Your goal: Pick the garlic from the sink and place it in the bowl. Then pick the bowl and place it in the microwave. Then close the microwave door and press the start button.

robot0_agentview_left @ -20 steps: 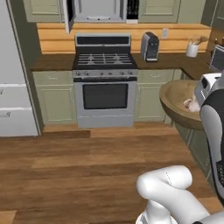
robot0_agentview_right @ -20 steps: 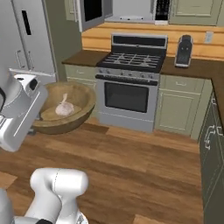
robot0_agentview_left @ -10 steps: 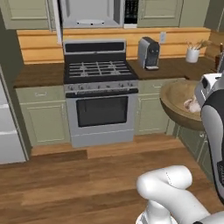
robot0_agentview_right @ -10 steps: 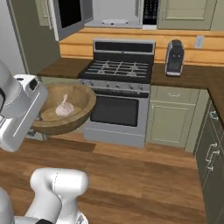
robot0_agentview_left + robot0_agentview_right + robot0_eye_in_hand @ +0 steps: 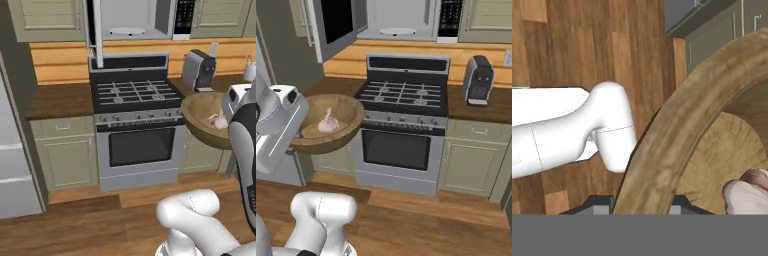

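Carefully, I kept my tool (image 5: 639, 202) clamped on the rim of the bowl (image 5: 331, 131), garlic (image 5: 327, 124) resting inside, and judged it best carried level up into the microwave (image 5: 398, 20) ahead and above, past its door (image 5: 331, 25) swung wide.

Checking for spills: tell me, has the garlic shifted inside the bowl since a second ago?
No. The garlic lies at the same spot in the bowl, near its middle; only the base has driven.

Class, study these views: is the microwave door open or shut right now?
Open. The microwave door swings out to the left, exposing the microwave cavity and its white turntable.
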Robot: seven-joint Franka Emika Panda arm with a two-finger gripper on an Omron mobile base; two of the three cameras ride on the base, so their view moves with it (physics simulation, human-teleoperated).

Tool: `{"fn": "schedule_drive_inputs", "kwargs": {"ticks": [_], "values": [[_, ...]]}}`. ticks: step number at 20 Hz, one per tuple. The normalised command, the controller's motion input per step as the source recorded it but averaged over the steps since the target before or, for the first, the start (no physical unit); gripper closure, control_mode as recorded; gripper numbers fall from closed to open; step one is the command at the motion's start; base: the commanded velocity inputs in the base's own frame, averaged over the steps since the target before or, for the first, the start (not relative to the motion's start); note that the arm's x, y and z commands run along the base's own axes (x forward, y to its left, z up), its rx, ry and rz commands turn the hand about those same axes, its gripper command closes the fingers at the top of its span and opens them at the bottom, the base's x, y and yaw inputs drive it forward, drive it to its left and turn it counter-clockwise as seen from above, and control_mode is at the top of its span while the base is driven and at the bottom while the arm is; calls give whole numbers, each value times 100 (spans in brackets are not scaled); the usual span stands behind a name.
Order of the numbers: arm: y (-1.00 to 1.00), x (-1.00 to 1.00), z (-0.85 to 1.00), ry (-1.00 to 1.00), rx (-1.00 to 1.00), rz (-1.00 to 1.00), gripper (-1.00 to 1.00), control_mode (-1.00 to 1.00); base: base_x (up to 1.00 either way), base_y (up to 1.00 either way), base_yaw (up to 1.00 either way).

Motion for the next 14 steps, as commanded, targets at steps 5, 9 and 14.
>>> {"fn": "schedule_drive_inputs", "kwargs": {"ticks": [5,9,14], "values": [[0,0,0,0,0,0,100,100,100,2,0],[0,0,0,0,0,0,100,100,100,-14,4],[0,0,0,0,0,0,100,100,96,-26,5]]}}
